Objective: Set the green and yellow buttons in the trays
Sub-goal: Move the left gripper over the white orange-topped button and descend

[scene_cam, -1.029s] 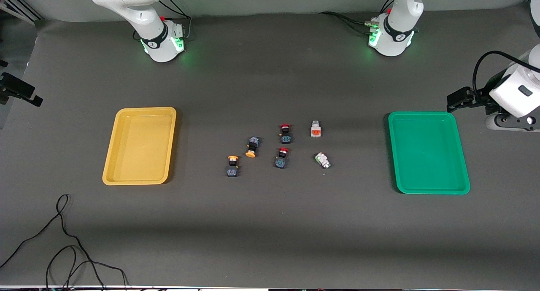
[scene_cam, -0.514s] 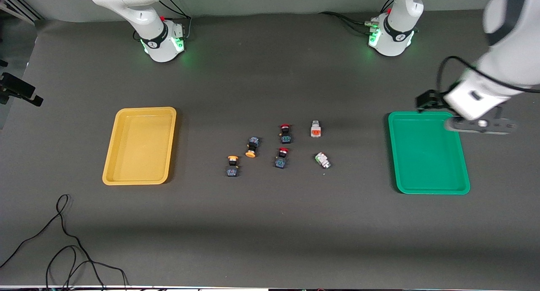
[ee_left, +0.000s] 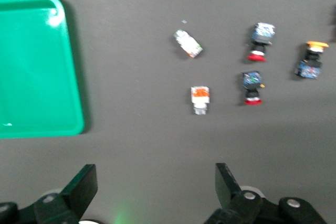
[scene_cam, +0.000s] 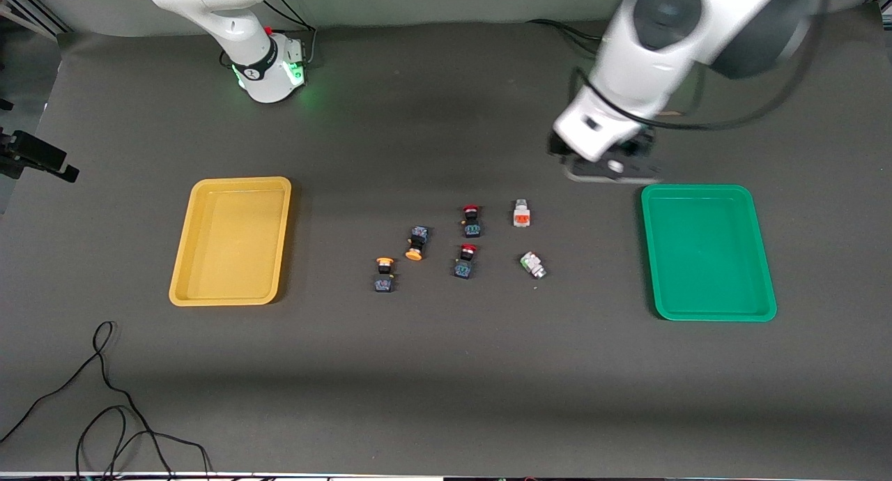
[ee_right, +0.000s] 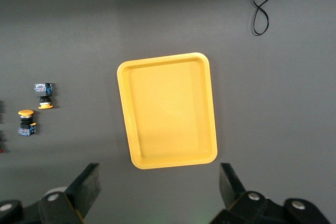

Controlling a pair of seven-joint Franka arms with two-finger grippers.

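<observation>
Two yellow-capped buttons (scene_cam: pixel 384 274) (scene_cam: pixel 417 242) lie mid-table toward the yellow tray (scene_cam: pixel 182 258). A white orange-faced button (scene_cam: pixel 521 213) and a white green-faced one (scene_cam: pixel 533 264) lie toward the green tray (scene_cam: pixel 759 258). My left gripper (scene_cam: pixel 606 166) hangs over bare mat beside the green tray's corner. The left wrist view shows the left gripper (ee_left: pixel 156 177) open and empty above the white buttons (ee_left: pixel 200 99) (ee_left: pixel 188 43). My right gripper (ee_right: pixel 160 177) is open and empty, high over the mat by the yellow tray (ee_right: pixel 126 129); only a black part of its hand (scene_cam: pixel 35 157) shows at the front view's edge.
Two red-capped dark buttons (scene_cam: pixel 472 220) (scene_cam: pixel 465 261) lie between the yellow-capped and the white ones. A black cable (scene_cam: pixel 104 397) loops on the mat at the near corner, at the right arm's end of the table.
The left arm has swung in from its end of the table, past the green tray, toward the buttons. The right hand has shifted only slightly. No button has moved.
</observation>
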